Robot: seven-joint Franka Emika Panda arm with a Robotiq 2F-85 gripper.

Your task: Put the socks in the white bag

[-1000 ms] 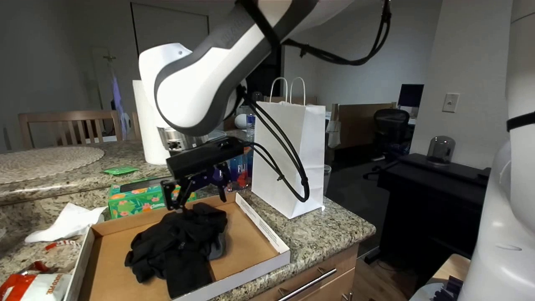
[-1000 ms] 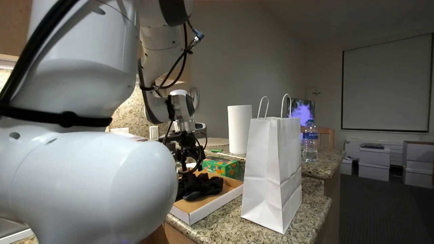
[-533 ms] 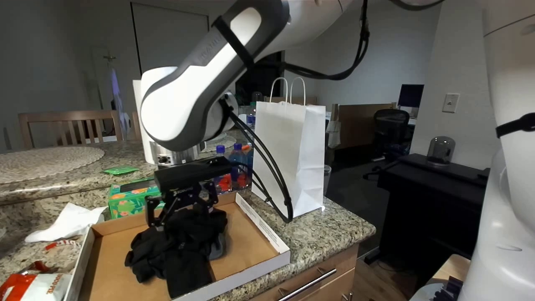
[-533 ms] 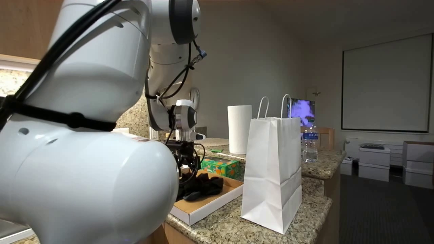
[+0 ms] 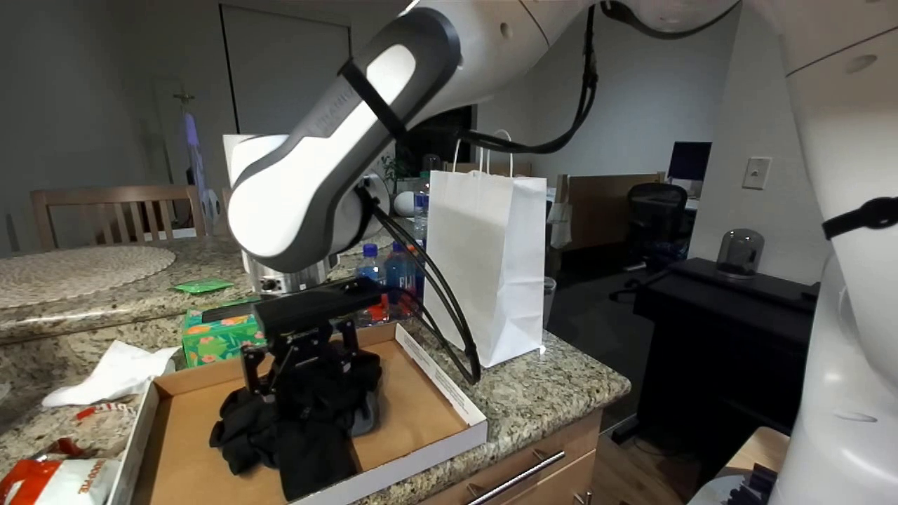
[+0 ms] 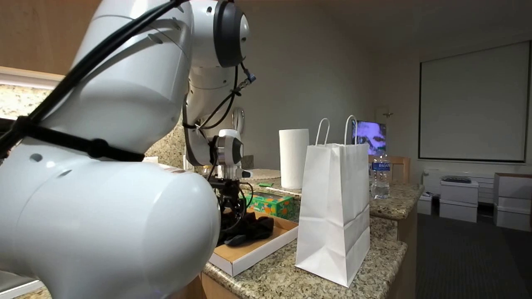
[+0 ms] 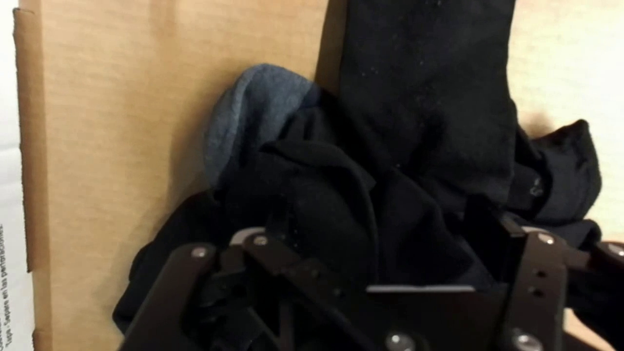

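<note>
- Packet (image 5: 70,482), red and white, at the far left in an exterior view; behind it I see a crumpled white napkin (image 5: 116,375) on the speckled stone counter (image 5: 561,382).
- Tissue box (image 5: 219,342) next, green with a flower print, just behind the tray (image 5: 414,421).
- The tray is shallow cardboard, brown inside and white outside; its right wall stands between the socks (image 5: 298,428) and the white bag (image 5: 477,252).
- In the tray lie the socks, a wrinkled heap of soft black fabric with a rounded grey part. One flat length has its long axis running toward the near wall; in the wrist view it runs up out of frame, the grey part pointing upper left.
- My gripper (image 5: 306,382) sits low at the heap, jaws well apart with black fabric between them; whether the tips touch it I cannot tell.
- Bottles (image 5: 370,263) with blue caps stand behind the tray's far right corner.
- The white bag stands upright just right of the tray: smooth paper, flat sides, handles looping up. My black cables (image 5: 471,347) hang in front of it.
- My arm (image 5: 835,393), glossy white, fills the right edge; in an exterior view its rounded joint (image 6: 174,224) blocks part of the tray from me.
</note>
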